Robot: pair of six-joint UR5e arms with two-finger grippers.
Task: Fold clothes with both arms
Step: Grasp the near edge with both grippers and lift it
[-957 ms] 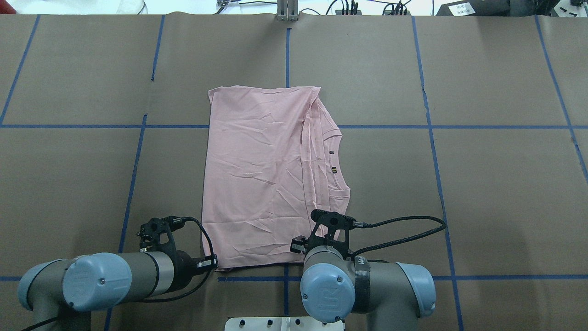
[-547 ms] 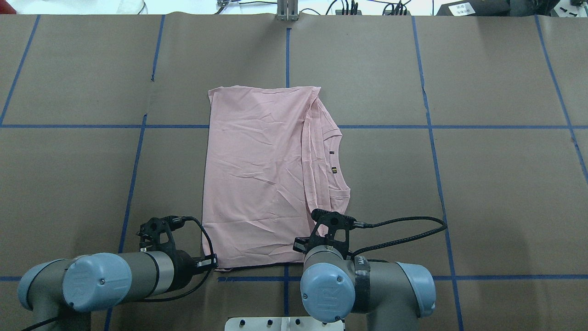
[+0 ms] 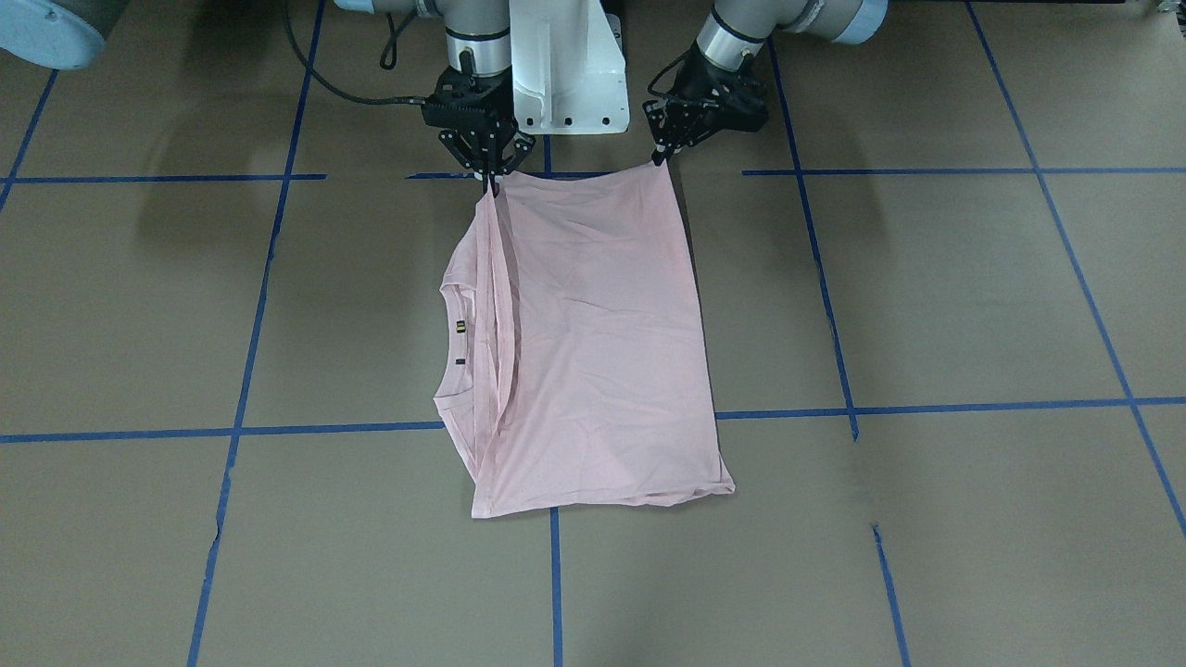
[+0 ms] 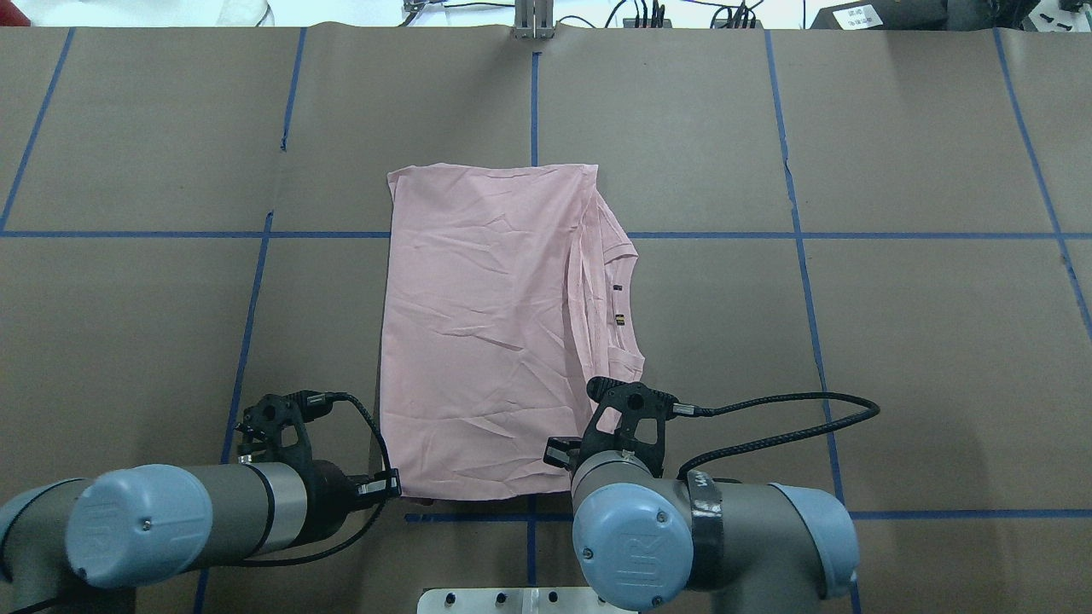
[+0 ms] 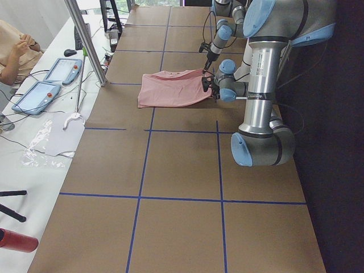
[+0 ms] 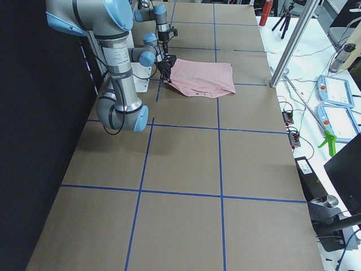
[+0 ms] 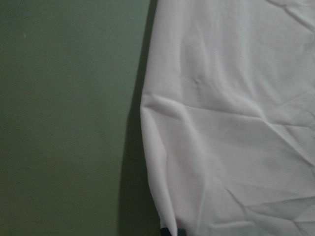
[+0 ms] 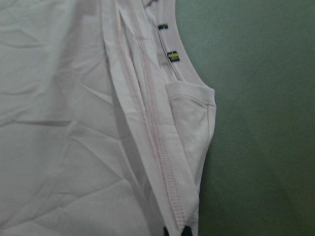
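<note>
Grasp step of the next fold, with the lift seemingly just starting. Spread on the brown-paper table (image 4: 896, 341), already folded lengthwise into a tall rectangle: the pale pink T-shirt (image 4: 478, 324), plain side up, ribbed collar (image 8: 174, 73) poking out on the robot's right.

Held at both corners of the hem nearest the base. Left gripper (image 3: 660, 159) closed on the plain corner, right gripper (image 3: 489, 181) closed on the layered corner below the collar. Probably through every layer there, though hard to confirm with only dark fingertips (image 8: 167, 231) at the wrist view's bottom edge.

Next: raise both corners together, carry them over toward the far edge, keep the tension even so as not to skew the hem, then lay down and release.

Against a second ago: left arm (image 4: 196, 520) rose a little, right arm (image 4: 682, 537) likewise. Far edge of the shirt slid a touch nearer the base. Grip points hardly moved sideways.
</note>
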